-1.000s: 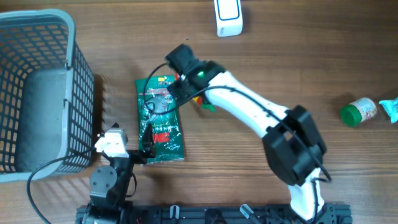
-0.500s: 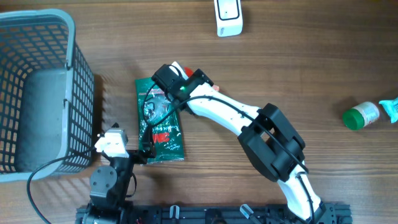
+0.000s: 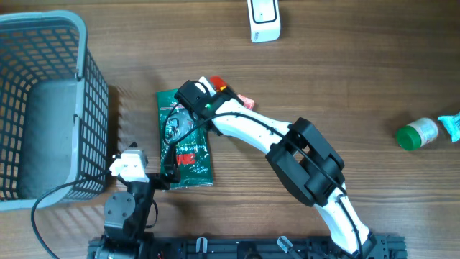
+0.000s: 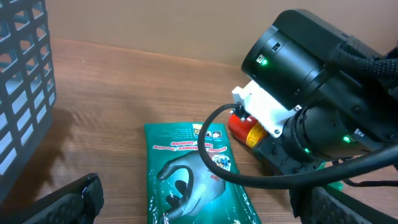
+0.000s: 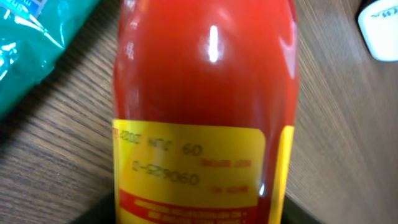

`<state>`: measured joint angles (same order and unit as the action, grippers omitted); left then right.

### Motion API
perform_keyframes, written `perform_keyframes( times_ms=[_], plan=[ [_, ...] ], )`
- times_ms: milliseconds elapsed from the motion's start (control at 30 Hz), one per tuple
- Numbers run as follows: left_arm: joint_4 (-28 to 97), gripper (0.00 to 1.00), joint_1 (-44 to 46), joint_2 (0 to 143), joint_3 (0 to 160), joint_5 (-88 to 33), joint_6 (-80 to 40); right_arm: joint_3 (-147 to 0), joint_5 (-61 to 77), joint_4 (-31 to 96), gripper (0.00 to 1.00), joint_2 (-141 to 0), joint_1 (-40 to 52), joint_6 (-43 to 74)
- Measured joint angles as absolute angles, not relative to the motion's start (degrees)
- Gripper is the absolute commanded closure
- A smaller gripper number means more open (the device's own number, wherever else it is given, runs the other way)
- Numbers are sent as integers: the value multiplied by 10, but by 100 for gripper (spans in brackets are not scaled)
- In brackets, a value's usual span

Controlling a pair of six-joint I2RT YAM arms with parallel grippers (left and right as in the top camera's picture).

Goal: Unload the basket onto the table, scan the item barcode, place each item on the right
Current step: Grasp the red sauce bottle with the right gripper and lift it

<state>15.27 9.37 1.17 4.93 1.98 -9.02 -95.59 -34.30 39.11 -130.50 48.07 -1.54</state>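
Wooden table (image 3: 345,86), red bottle (image 5: 199,93) lying beside the packet (image 3: 188,155), right under the right gripper (image 3: 200,97); can't tell if that's clamped. Left gripper (image 4: 211,205) gapes wide. Bottle looks glossy, stiff, likely slippery: I'd pinch across its belly.

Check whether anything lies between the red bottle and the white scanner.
Nothing visible does. Only bare table separates the red bottle from the white scanner; the green packet lies on the bottle's other side.
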Motion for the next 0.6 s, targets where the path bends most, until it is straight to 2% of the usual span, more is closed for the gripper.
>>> perform_keyframes(
  times_ms=[133,233,300,433,600],
  plan=[
    [153,0,94,12,49,20,-90,-958,-330,398,58,-1305,479,-8],
    [152,0,94,12,49,20,-90,-980,-295,450,60,-1305,478,21],
    [152,0,94,12,49,20,-90,-1017,-224,503,66,-1305,478,60],
    [153,0,94,12,49,20,-90,-1079,-83,602,66,-1287,461,120],
    [152,0,94,12,49,20,-90,-1107,72,695,66,-1198,379,184]
  ],
)
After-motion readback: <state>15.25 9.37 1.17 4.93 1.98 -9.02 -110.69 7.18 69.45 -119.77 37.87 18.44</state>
